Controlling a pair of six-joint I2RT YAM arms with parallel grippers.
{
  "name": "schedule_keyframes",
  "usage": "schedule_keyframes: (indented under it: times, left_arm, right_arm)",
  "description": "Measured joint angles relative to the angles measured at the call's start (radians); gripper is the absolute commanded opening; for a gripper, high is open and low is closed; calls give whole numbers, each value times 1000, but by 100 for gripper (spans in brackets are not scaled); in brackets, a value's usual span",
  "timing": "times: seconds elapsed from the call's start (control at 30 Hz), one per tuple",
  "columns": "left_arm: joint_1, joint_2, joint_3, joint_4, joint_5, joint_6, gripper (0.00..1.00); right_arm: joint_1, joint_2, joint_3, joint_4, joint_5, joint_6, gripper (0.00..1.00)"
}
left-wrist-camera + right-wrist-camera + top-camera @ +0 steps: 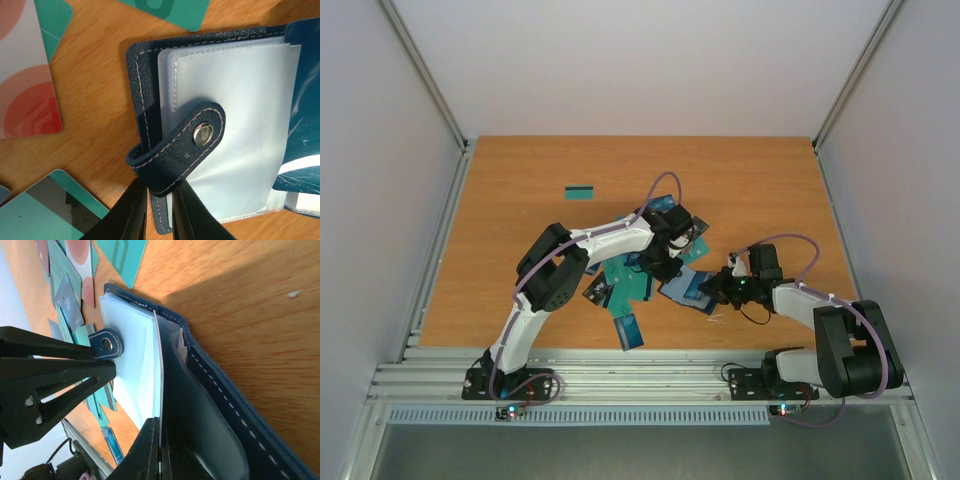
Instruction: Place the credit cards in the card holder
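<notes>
Toward five o'clock from the middle of the table, the card holder lies open, light and floppy, so we judge its clasp tab, between the left gripper's still-open fingers, the surest hold, while a blue credit card is clamped by the right gripper.

The wooden table carries scattered credit cards (one teal card lies well apart, far-left) and the open card holder.

Overhead distant; wrist views close, likely share card holder.
</notes>
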Motion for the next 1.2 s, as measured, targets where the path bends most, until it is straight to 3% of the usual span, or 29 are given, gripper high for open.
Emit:
schedule_keyframes:
  times: [0.4, 0.77, 1.2]
  left_arm:
    - [3, -4, -7, 6, 10, -4, 14]
    - [5, -4, -7, 6, 19, -13, 13]
    - [6, -4, -10, 2, 18, -30, 13]
  right_arm:
    - [-1, -8, -50, 91, -3, 72, 1]
    - [-1, -89, -95, 73, 29, 143, 1]
    - [12, 35, -134, 291, -12, 238, 1]
